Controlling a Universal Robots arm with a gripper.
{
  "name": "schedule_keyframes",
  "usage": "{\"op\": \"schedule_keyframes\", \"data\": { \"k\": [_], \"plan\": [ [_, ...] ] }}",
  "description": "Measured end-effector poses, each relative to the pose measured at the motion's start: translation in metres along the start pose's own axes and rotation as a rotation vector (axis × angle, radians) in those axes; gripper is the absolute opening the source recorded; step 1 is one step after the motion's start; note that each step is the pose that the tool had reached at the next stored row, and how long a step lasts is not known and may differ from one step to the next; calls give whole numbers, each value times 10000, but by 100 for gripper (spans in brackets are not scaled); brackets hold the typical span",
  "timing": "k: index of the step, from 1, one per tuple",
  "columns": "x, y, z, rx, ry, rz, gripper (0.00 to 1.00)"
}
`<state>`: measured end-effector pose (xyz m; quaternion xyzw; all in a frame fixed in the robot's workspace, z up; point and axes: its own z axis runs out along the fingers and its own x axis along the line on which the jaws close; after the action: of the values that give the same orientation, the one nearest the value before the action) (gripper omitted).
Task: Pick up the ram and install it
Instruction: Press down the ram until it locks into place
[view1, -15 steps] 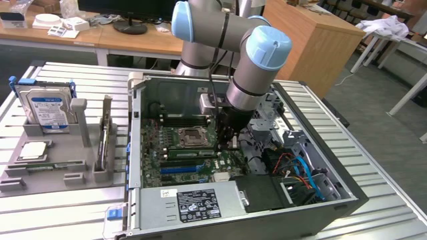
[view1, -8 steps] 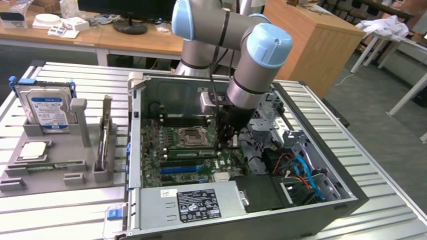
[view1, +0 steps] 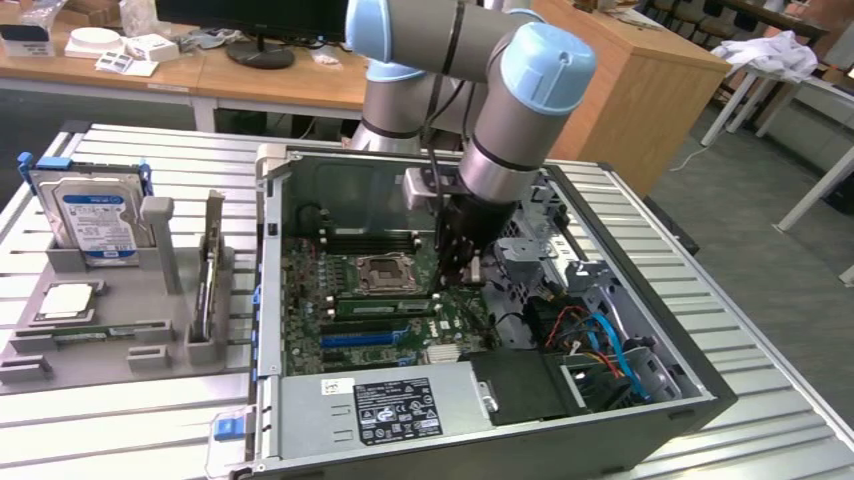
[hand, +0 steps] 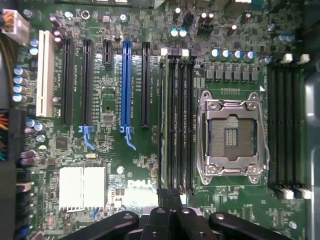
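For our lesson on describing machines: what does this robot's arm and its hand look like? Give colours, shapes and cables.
The arm is built of thick silver-grey tubes with rounded joints, each capped in pale blue. A thin black cable runs down along it. Below the last tube sits a dark, narrow wrist section. The hand is matt black, made of bolted linkage bars with round pivot screws.

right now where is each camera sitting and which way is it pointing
Exterior view: off the arm, above and to one side, looking down at the open computer case, the grey holder tray with a hard drive at the exterior view's left, and the robot arm reaching into the case.
Wrist view: on the wrist, inside the case, facing straight at the motherboard; the gripper linkage shows at the edge, jaws shut.
Shared: the empty processor socket and the memory slots beside it.
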<state>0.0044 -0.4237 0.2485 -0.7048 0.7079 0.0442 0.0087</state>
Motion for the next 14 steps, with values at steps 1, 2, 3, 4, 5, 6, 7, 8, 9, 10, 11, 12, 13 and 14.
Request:
{"op": "schedule_keyframes", "data": {
  "k": [1,2,3,4,5,6,7,8,9,10,11,12,13,14],
  "plan": [
    [-2,1,-25,0,4,1,11],
    [-4,2,-48,0,8,0,11],
    [-5,3,-69,0,12,0,11],
    [-6,4,-83,0,14,0,11],
    [-6,4,-88,0,14,1,11],
    [-7,4,-87,1,13,1,11],
    [-7,4,-87,1,13,0,11],
    [-7,4,-87,1,13,0,11],
    [-7,4,-88,1,13,0,11],
    [-7,5,-88,0,14,1,11],
    [-7,12,-88,1,14,2,11],
    [-6,29,-88,2,15,2,11],
    [-6,52,-87,5,16,0,11],
    [-5,80,-85,12,16,-1,11]
  ]
}}
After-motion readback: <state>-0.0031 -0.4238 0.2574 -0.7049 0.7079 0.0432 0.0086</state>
